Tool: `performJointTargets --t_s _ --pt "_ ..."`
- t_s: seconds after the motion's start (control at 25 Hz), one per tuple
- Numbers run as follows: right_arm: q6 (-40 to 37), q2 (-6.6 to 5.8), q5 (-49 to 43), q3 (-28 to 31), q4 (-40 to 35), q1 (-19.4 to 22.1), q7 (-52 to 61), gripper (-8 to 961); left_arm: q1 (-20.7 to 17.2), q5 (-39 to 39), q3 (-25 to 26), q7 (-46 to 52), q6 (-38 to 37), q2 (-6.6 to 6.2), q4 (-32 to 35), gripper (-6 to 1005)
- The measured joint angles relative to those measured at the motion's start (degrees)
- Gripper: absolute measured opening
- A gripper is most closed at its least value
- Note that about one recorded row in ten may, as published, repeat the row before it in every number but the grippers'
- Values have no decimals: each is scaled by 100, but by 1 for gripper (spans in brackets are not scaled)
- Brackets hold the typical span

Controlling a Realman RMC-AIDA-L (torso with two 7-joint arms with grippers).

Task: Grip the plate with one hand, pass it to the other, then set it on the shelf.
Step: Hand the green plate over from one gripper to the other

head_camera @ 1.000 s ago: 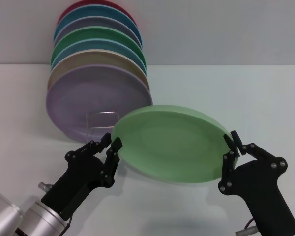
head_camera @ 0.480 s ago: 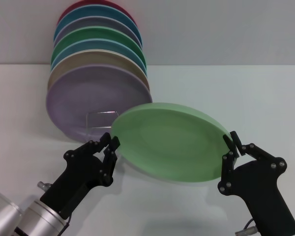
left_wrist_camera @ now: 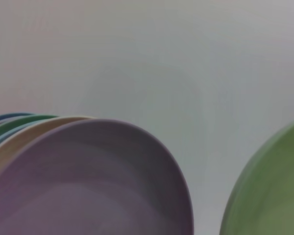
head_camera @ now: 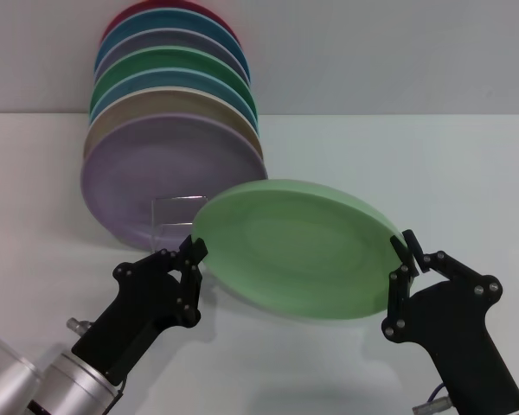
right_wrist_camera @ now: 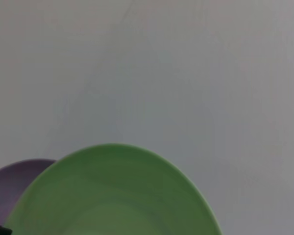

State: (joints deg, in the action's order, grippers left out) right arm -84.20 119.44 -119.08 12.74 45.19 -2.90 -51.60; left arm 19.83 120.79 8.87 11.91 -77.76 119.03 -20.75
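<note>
Two black end effectors are seen from the head view, one rising from each lower corner of the scene. The left end effector (head_camera: 193, 257) is carried on a silver wrist at the lower left and is angled up and to the right; its fingers are closed on the left rim of the plate (head_camera: 298, 248). The right end effector (head_camera: 406, 252) is raised from the lower right and is tilted slightly to the left; its fingers are clamped on the plate's right rim. The plate is thus held between both arms, above the worktop.
</note>
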Motion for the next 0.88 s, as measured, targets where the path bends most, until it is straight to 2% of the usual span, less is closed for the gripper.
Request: performJointTargets --t_s 0.28,0.6,0.8,0.88 --pt "-9 2 5 9 -47 -42 1 19 -26 -21 30 -431 29 -5 -137 21" --pt "-2 -6 -3 -1 -144 -151 127 18 -30 -41 170 -495 31 0 -129 22" --pt "-1 -15 -3 -1 -167 -181 276 111 -66 -47 378 -608 33 -11 -137 23" --pt "-5 -17 0 3 -176 -190 341 188 -91 -54 515 -608 3 -27 -121 23"
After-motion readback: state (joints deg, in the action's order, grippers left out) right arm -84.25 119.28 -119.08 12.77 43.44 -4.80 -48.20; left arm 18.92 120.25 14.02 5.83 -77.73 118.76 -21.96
